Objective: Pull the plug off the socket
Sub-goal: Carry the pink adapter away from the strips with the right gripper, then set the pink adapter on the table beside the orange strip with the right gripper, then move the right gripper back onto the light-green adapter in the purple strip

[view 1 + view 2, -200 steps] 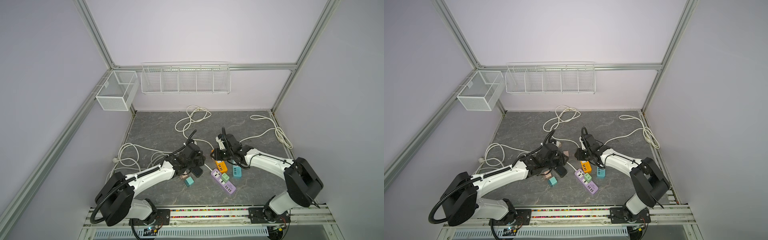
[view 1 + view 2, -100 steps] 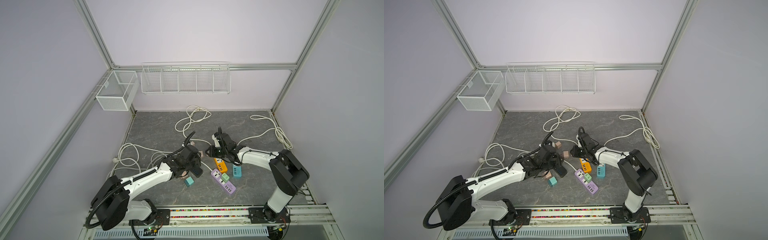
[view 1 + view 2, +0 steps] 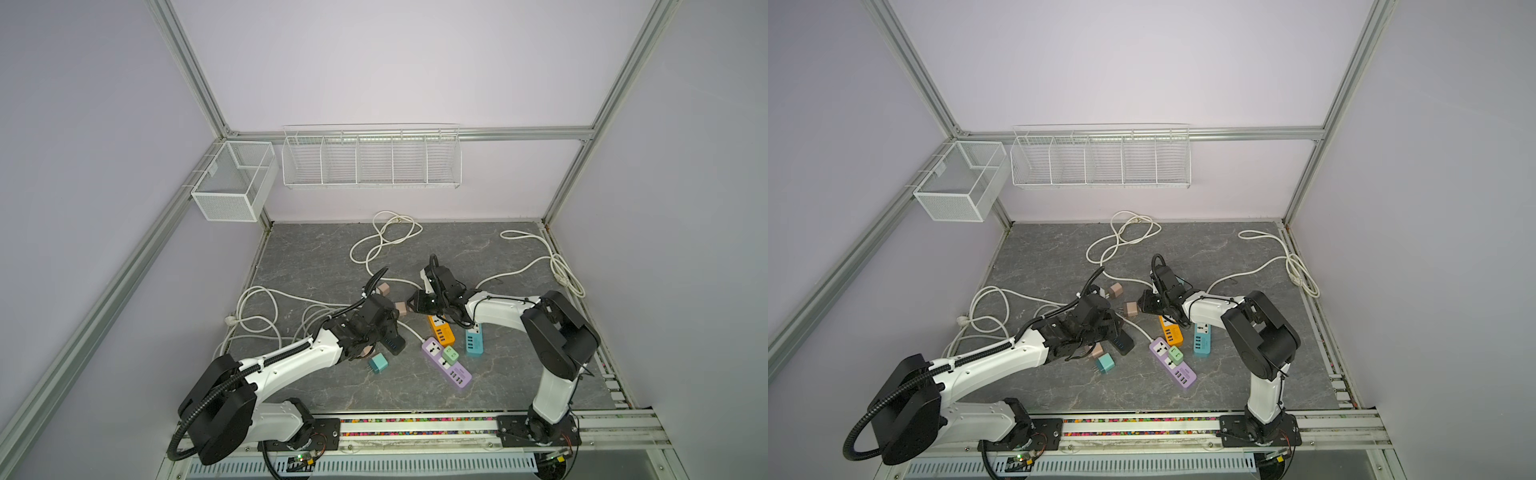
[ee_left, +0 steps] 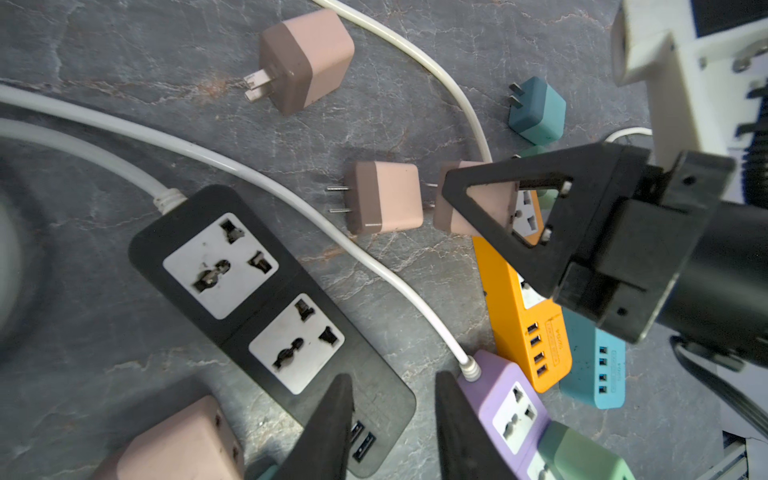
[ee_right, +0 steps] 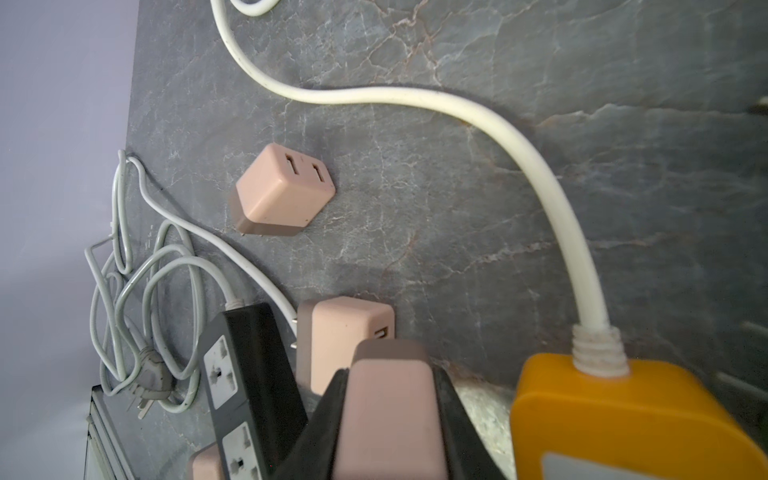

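My right gripper (image 5: 390,374) is shut on a pink plug (image 5: 390,411), held just off the floor beside the cable end of the orange socket strip (image 5: 623,419). The plug's prongs are out of any socket. In the left wrist view the same plug (image 4: 486,203) shows behind the right gripper's triangular finger (image 4: 498,216), over the orange strip (image 4: 523,316). In both top views this gripper (image 3: 415,304) (image 3: 1147,306) is at mid-floor. My left gripper (image 4: 392,382) is open and empty above the USB end of the black socket strip (image 4: 266,299).
Loose pink plugs lie on the floor (image 4: 388,202) (image 4: 307,58) (image 4: 178,440), with teal ones (image 4: 538,110) (image 3: 378,363). A purple strip (image 3: 446,361) holds a green plug (image 3: 450,354). A blue strip (image 3: 473,340) lies beside the orange one. White cables (image 3: 266,316) loop left and back.
My right gripper has shifted left with the pink plug, and its elbow has swung in. The left arm has drawn slightly toward the front.
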Tool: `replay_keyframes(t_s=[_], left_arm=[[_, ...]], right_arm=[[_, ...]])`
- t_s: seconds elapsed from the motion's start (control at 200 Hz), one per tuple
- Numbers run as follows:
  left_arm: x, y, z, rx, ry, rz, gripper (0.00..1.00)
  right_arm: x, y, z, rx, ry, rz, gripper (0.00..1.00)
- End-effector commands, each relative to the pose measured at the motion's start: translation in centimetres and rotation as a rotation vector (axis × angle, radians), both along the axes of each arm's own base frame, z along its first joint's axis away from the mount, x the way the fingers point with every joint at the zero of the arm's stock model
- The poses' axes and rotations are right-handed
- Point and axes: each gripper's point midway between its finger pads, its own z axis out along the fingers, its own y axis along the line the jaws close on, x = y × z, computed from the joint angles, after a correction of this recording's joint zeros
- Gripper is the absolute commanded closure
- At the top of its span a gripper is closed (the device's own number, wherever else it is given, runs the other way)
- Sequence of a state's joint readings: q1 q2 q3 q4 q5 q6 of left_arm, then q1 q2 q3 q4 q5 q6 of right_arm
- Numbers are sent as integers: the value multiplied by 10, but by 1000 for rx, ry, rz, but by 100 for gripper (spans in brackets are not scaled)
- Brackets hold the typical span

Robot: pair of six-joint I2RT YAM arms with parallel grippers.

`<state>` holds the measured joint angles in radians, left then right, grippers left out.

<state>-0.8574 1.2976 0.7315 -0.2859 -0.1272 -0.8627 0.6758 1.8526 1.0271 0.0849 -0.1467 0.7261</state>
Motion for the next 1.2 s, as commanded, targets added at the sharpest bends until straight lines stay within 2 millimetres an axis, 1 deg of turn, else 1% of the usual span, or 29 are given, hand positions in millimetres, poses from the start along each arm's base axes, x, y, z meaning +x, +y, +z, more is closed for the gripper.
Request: replay_keyframes(t_s=[0.0,0.195,0.33,0.445,0.545,0.65,0.86,0.96,1.095,1.195], left_arm=[[2,6,3,-7,-12,32,65],[2,5,3,-11,-9,32,65],[2,5,2,-6,-11,32,65],[2,5,1,-5,-6,34,65],[2,4,2,-10,-8,31,65],[3,4,2,-12,-9,31,65],[4,1,5,-20,-9,28,64],[3,-1,7,-27,-6,21,64],[2,-7,11,-43,4,1,64],[1,-12,12,-54,5,-30,64]], right_arm=[[6,8,1,17,-12,3,73],[6,10,-7,13,-1,11,69],[6,10,-10,6,-1,15,60],[6,8,-7,2,-12,15,51],[6,7,-2,-7,-25,20,47],[6,5,8,-16,-45,24,41],[5,-10,25,-75,-89,14,32],[3,-15,35,-96,-107,21,29],[-3,-19,54,-88,-156,42,28],[-8,-28,68,-99,-190,45,27]])
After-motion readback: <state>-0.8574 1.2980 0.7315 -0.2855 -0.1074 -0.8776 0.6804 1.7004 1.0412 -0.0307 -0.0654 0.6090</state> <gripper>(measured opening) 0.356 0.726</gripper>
